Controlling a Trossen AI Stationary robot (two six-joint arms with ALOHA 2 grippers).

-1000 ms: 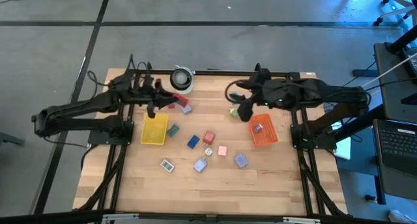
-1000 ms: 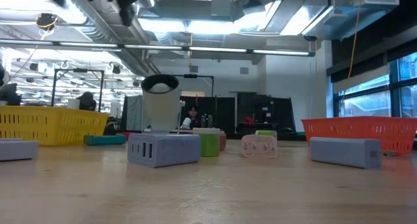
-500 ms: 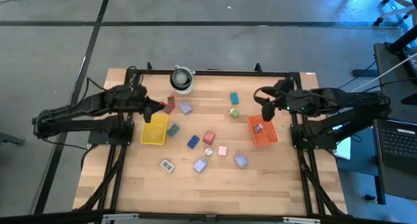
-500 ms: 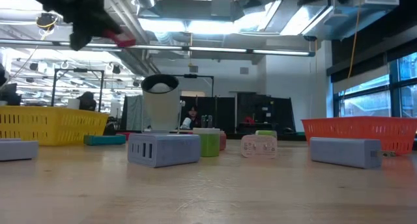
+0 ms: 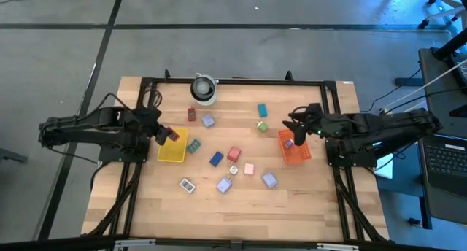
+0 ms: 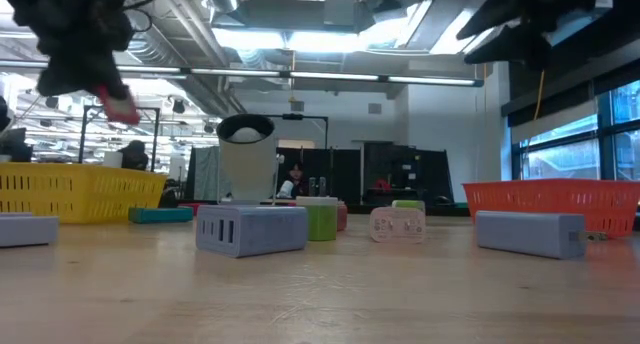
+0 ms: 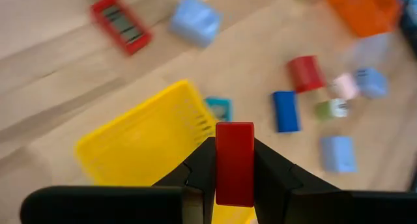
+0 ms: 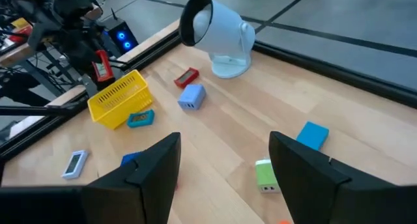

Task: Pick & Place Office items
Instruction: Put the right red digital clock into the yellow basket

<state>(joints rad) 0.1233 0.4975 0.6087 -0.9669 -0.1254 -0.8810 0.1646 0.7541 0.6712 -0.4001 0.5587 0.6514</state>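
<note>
A red block [image 7: 234, 162] is clamped tight between the fingers of the left gripper [image 5: 162, 136], held in the air over the far part of the yellow tray [image 5: 174, 147]. The right gripper [image 5: 295, 131] is seen above the orange tray [image 5: 298, 152], jaws spread apart, nothing held. The other office items [image 5: 232, 155] are scattered across the table [image 5: 241, 214] between the trays

Red block [image 7: 234, 162] (upright) above others [image 5: 225, 184]
</note>
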